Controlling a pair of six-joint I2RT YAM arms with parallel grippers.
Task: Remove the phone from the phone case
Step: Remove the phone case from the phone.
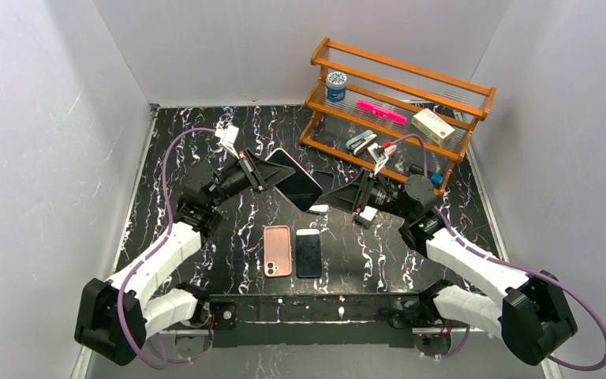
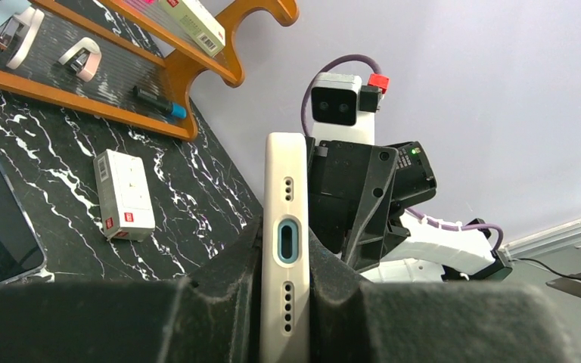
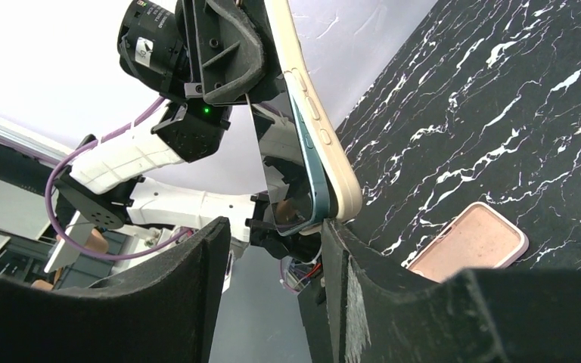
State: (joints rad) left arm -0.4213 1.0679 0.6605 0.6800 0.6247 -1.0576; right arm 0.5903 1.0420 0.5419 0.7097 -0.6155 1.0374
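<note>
A phone in a cream case is held tilted above the table's middle. My left gripper is shut on it; in the left wrist view both pads press the cased phone, whose bottom edge with the charging port faces the camera, at the left gripper. My right gripper is open at the phone's other end. In the right wrist view the cased phone shows a teal rim and dark glass. Its lower corner sits at the tip of one finger of the right gripper.
A pink case and a bare dark phone lie side by side near the front. A small white box lies by the right gripper. A wooden shelf with small items stands at the back right.
</note>
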